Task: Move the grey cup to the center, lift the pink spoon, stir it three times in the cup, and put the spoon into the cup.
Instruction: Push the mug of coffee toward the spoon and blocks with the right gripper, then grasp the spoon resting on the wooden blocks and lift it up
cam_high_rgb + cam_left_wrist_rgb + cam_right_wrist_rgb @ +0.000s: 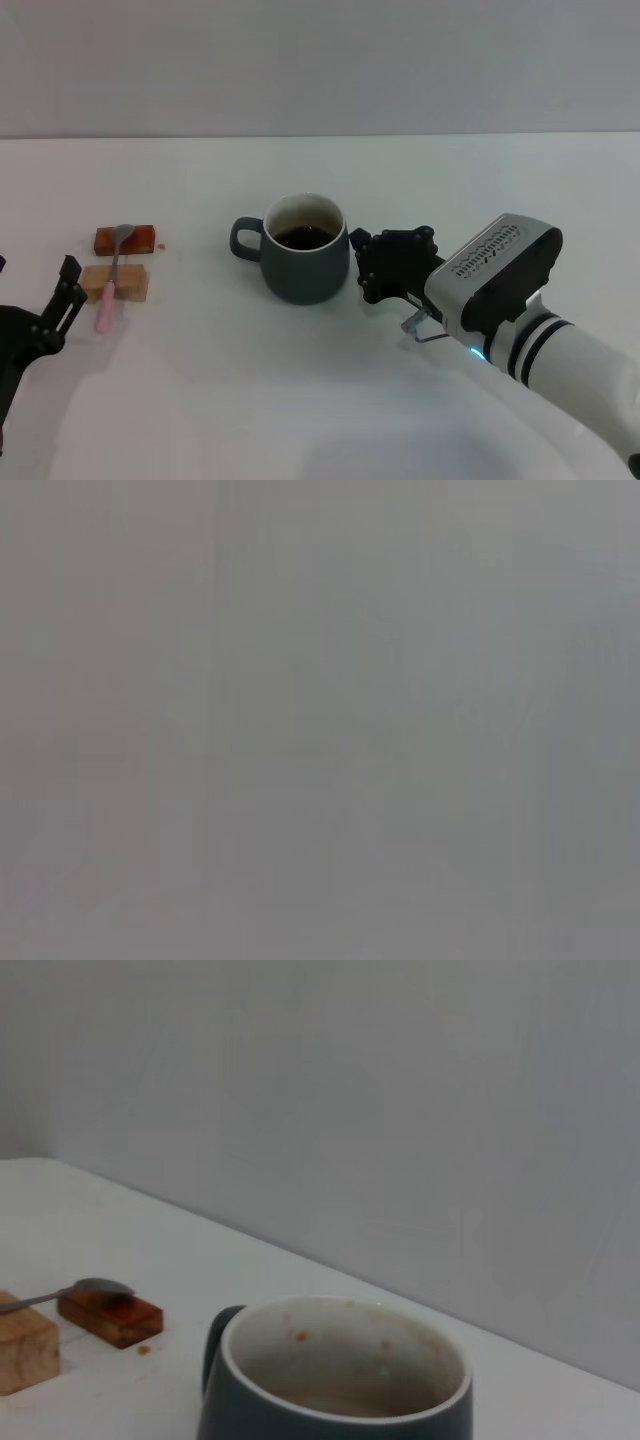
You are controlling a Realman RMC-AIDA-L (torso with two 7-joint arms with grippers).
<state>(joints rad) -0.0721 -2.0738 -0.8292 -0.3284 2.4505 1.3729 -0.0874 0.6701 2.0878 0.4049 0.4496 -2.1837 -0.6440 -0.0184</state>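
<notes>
Near the surface's (pixel 300 400) middle stands the grey cup (pixel 303 262), right hand (pixel 375 268) beside it, holding nothing; the pink spoon (pixel 110 283) lies across two blocks (pixel 120 262) near the open left hand (pixel 62 300)

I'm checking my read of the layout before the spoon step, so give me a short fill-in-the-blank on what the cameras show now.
1. The pink spoon lies across two ____.
2. The grey cup has its handle turned toward the robot's ____ side.
3. The gripper next to the cup is the ____ one.
4. The cup holds a dark ____.

Missing words: blocks; left; right; liquid
</notes>
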